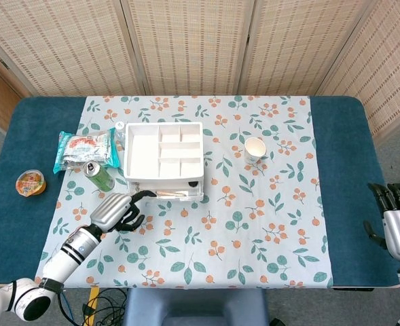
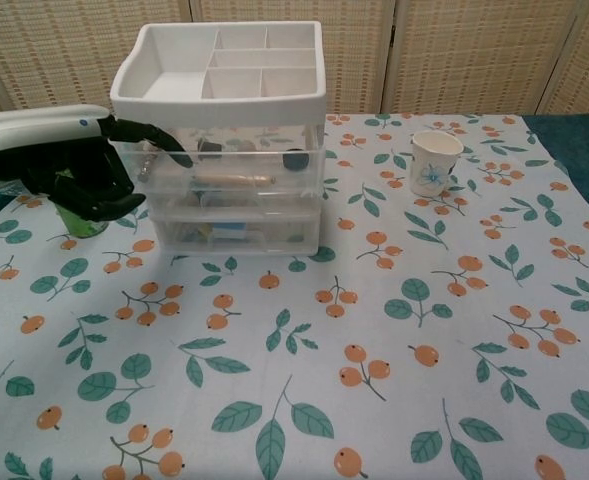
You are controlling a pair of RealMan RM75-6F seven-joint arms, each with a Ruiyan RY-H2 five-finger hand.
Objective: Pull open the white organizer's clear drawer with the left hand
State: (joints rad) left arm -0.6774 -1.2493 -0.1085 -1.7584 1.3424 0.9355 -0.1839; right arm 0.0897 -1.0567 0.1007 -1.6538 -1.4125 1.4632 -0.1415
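The left hand point(image 2: 69, 165) sits at the front left corner of the white organizer point(image 1: 162, 157), with one finger point(image 2: 154, 135) stretched out and hooked onto the upper front edge of the top clear drawer point(image 2: 224, 165). Its other fingers are curled in toward the palm. From the head view the same hand point(image 1: 118, 212) lies low over the surface, its fingertip reaching the drawer front just below the organizer's white top tray.

The top drawer stands out a little from the front of the organizer in the chest view, slightly ahead of the drawers beneath it. Inside it show a long wooden-coloured item and a few small dark pieces. The organizer stands left of centre on the flowered cloth point(image 1: 254, 224) that covers the middle of the blue surface point(image 1: 9, 224).

Just left of the organizer, beside the hand, stands a green can point(image 1: 98, 175), and behind that lies a snack packet point(image 1: 84, 149). Further left, on the blue part of the surface, is a small fruit cup point(image 1: 31, 182). To the right of the organizer, well apart from it, stands a paper cup point(image 2: 436, 160).

The right hand point(image 1: 396, 227) hangs off the right edge of the surface, fingers apart and holding nothing.
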